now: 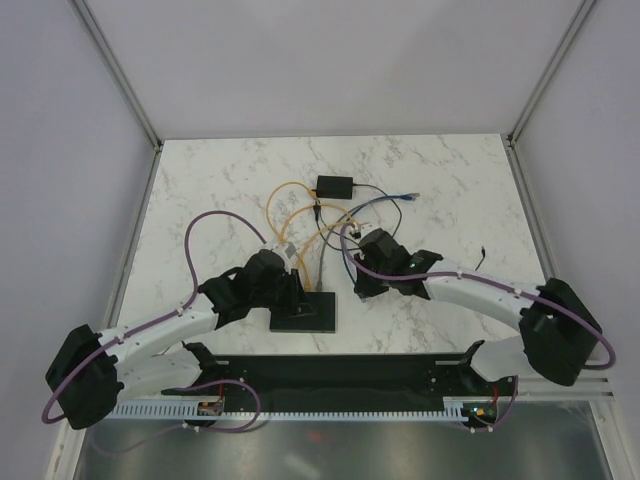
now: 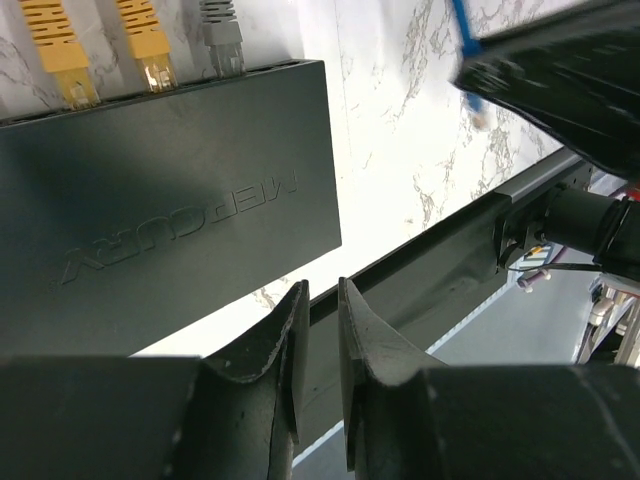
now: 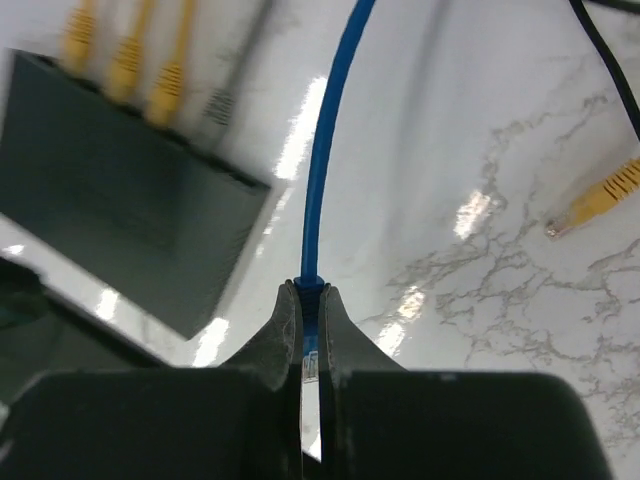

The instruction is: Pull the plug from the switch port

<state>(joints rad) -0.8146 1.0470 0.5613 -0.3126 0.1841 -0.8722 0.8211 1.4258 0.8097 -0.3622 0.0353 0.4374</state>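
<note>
The switch (image 1: 308,314) is a flat black box near the table's front edge. In the left wrist view the switch (image 2: 170,200) has two yellow plugs (image 2: 145,50) and a grey plug (image 2: 222,40) in its far edge. My left gripper (image 1: 283,290) is over the switch's left part; its jaws (image 2: 322,300) stand almost together with nothing between them. My right gripper (image 1: 362,282) is to the right of the switch. It (image 3: 311,305) is shut on a blue plug (image 3: 312,300), which is out of the switch (image 3: 120,210) and apart from it.
A smaller black box (image 1: 334,185) with thin black leads sits at the back. Orange cables (image 1: 290,215) loop between it and the switch. A loose yellow plug (image 3: 600,200) lies on the marble. The black rail (image 2: 450,250) runs along the near table edge.
</note>
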